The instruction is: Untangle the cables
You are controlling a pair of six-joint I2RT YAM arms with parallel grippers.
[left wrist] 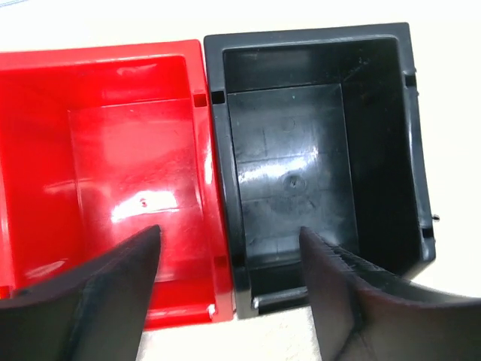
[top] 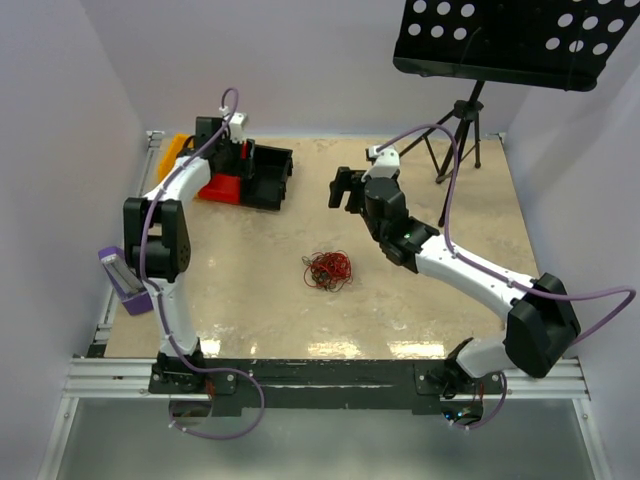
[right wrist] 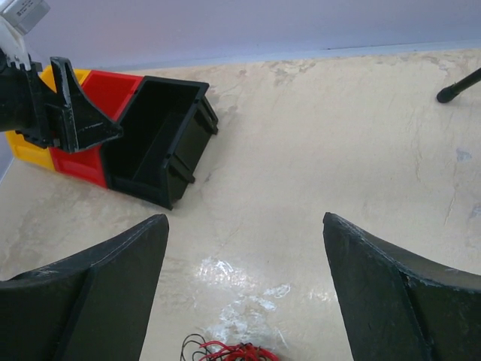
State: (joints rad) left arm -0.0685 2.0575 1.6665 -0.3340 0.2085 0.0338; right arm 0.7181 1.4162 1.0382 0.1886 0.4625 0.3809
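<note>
The cables (top: 328,270) lie as one small tangle of thin red and dark wires on the table's middle; its top edge shows at the bottom of the right wrist view (right wrist: 229,350). My left gripper (top: 232,150) is open and empty, above the red bin (left wrist: 113,173) and the black bin (left wrist: 316,150), both empty. My right gripper (top: 345,190) is open and empty, raised over the table, up and to the right of the tangle in the top view. In the right wrist view my right gripper (right wrist: 244,226) frames bare table.
The red bin (top: 222,188), the black bin (top: 268,178) and a yellow bin (top: 172,152) stand at the back left. A music stand's tripod (top: 455,140) stands at the back right. A purple object (top: 125,282) sits at the left edge.
</note>
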